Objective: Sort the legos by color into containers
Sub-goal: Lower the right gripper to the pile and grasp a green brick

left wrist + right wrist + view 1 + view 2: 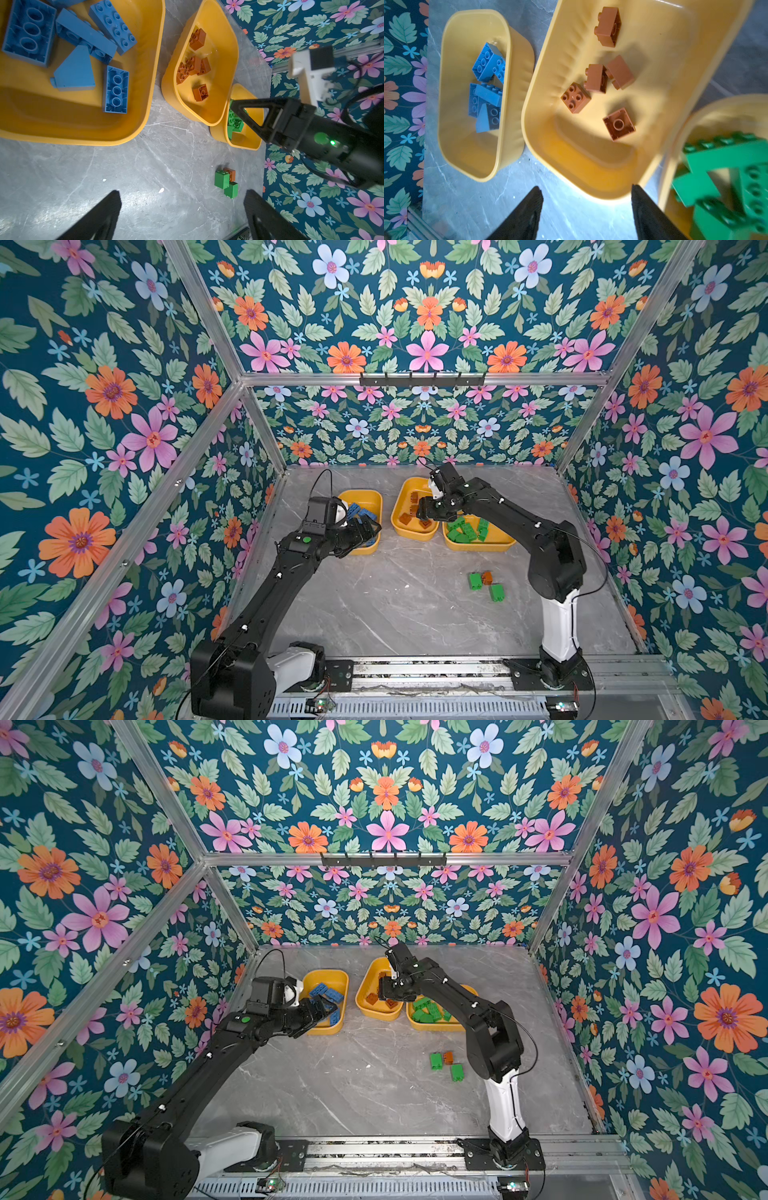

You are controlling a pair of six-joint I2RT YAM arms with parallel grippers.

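Left hand [182, 207] spread wide, right hand [585, 188] spread, empty

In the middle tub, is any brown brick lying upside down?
Yes, one brown brick is upside down: its hollow underside faces up.

The left arm [266, 597] and right arm [511, 510] are matte black and dotted with small white screw heads. Each has one white segment near its base, a round green button [306, 539] and a thin black cable [322, 479] by the wrist. The right tool [585, 187] has black, open triangular fingers [259, 103].
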